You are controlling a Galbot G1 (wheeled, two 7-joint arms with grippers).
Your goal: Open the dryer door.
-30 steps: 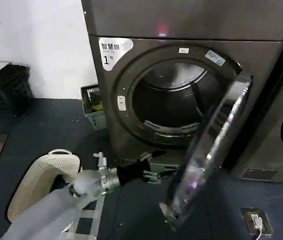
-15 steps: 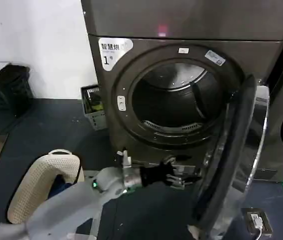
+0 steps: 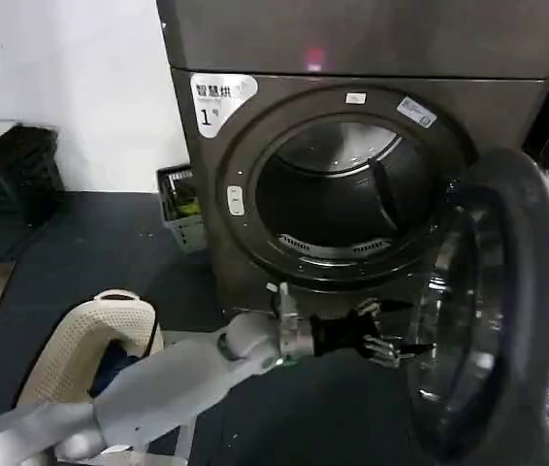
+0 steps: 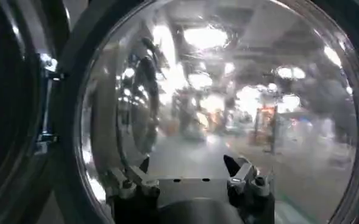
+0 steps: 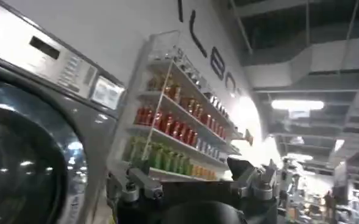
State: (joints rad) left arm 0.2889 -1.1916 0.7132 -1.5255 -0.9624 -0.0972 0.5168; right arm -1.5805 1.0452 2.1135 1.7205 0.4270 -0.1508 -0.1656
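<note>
The dryer (image 3: 200, 199), dark grey-brown with a white "1" label (image 3: 218, 98), has its round drum mouth (image 3: 338, 194) fully exposed. The dryer door (image 3: 478, 320) stands swung out to the right, its dark inner side and glass bowl facing me. My left gripper (image 3: 396, 336) reaches low across the front of the machine, open, just left of the door's inner face. In the left wrist view the door glass (image 4: 228, 91) is close ahead of the open left gripper (image 4: 188, 173), with nothing between its fingers. My right gripper (image 5: 191, 176) is open and empty, off to the side.
A white mesh basket (image 3: 85, 340) sits on the dark floor at lower left. A green crate (image 3: 179, 206) stands by the dryer's left corner, and a black bag (image 3: 17, 170) lies farther left. The right wrist view shows a neighbouring machine (image 5: 27, 146) and shelves of bottles (image 5: 173, 125).
The door has swung from edge-on to wide open on the right. My left arm has stretched rightward, following it along the dryer's lower front.
</note>
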